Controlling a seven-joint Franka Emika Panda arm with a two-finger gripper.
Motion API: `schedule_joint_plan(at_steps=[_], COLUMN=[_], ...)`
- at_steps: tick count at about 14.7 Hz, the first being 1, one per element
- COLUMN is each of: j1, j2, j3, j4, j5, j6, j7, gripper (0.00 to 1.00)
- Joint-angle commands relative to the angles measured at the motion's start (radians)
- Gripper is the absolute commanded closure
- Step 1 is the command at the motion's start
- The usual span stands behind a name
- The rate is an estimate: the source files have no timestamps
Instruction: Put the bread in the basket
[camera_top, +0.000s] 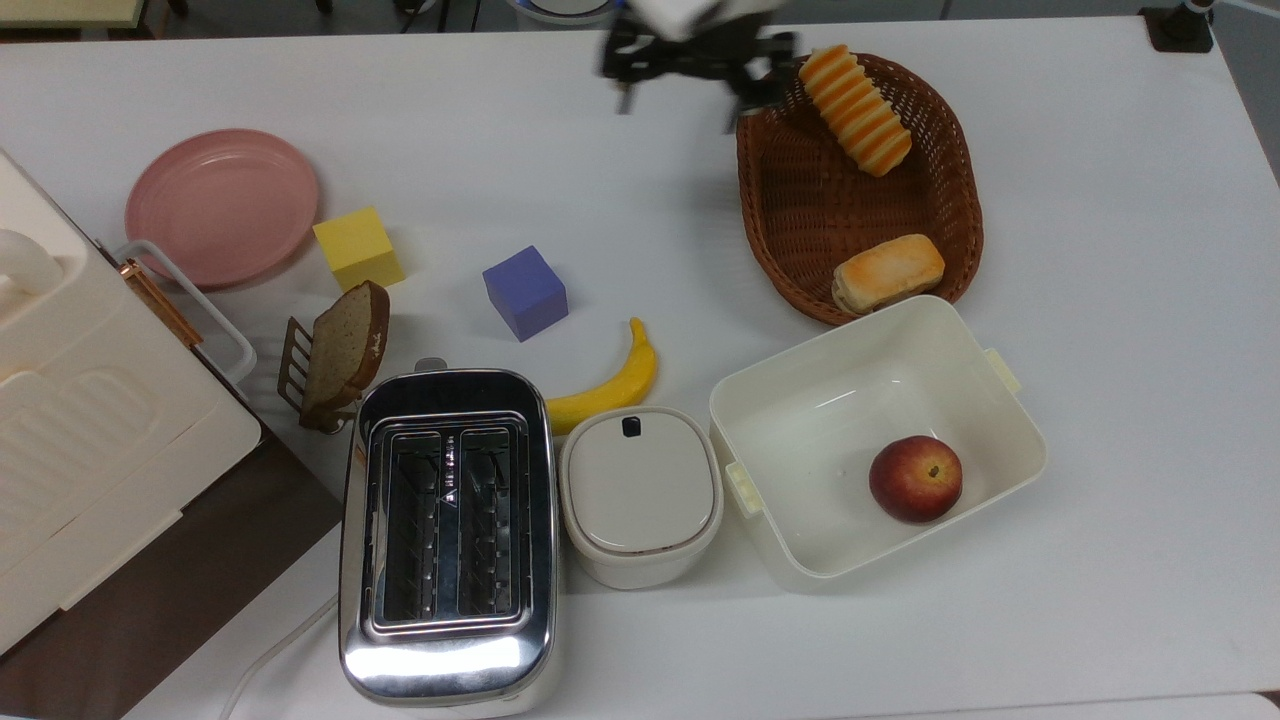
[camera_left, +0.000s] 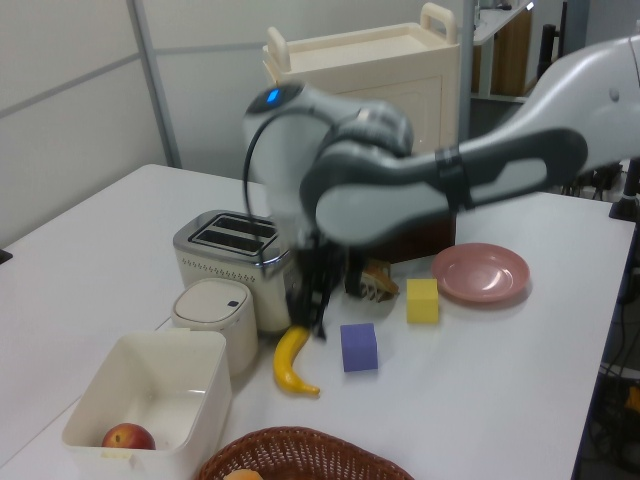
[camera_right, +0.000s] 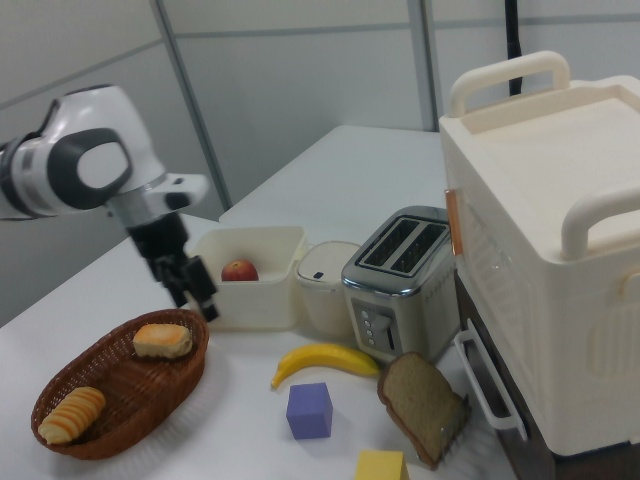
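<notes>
We find the bread (camera_top: 855, 110) lying in the basket (camera_top: 800, 230) at its far end, the claw (camera_top: 685, 75) released and empty beside it, and judge only retreat remains.

No readable txt, labels, brands or nos. anywhere. Toaster (camera_top: 447, 540) has small dark mark between slots in the top view, too small to read. Front controls in the right view unreadable too. Lid (camera_top: 640, 480) has black square, no lettering.
</notes>
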Motion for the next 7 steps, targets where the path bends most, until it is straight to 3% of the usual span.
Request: schedule_joint_plan(at_steps=[1,3,6,7], j1=[-0.137,-0.132,-0.147,-0.138], j2=[-0.03,-0.056,-0.062,-0.073], j3=[-0.025,-0.146,-0.208,-0.26], j4=[0.044,0.045,0.093,0.094], j5=[-0.02,-0.004,0.067,0.1], j6=[0.002,0.005,-0.006,-0.004], j7=[-0.109,-0.179,-0.246,-0.249], gripper=[0.0,0.0,0.0,0.0])
